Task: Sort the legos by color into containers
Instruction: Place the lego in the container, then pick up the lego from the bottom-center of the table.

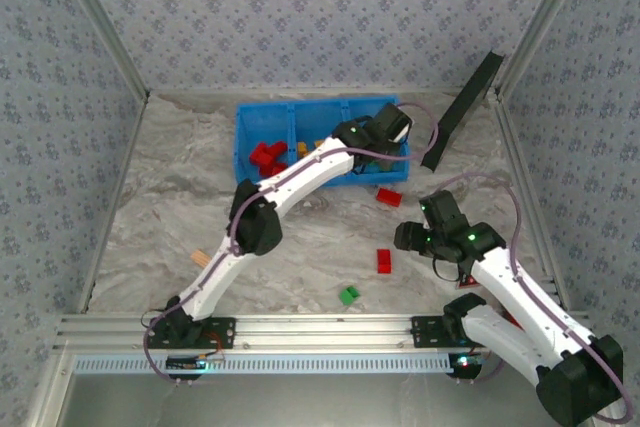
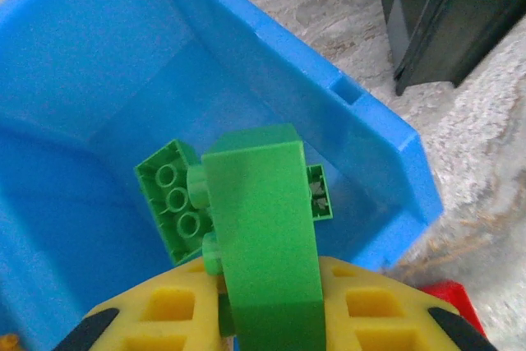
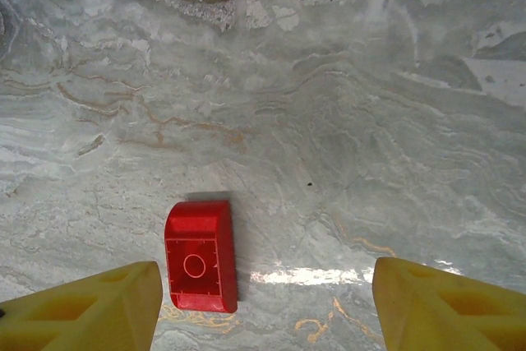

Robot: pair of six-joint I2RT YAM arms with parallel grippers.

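Currently the left gripper [image 2: 271, 306] is clamped on a green brick [image 2: 261, 228], holding it over the blue bin [image 2: 90, 63] — above the right-hand compartment, where a second green brick [image 2: 170, 200] lies on the floor just beneath it. The right gripper [image 3: 267, 302] hangs over the table [image 3: 370, 121] with its fingers spread wide — a red brick [image 3: 201, 256] lies flat between them, closer to one finger, touching neither.

Walls [image 1: 300, 17] — three panels, pale grey-blue wallpaper with a small repeating floral motif. Tabletop [image 1: 170, 207] — grey-white marbled surface, tan veining, one bright glare patch [image 3: 304, 275]. Aluminium rail [image 1: 320, 325] along near edge; metal corner posts [image 1: 100, 22].
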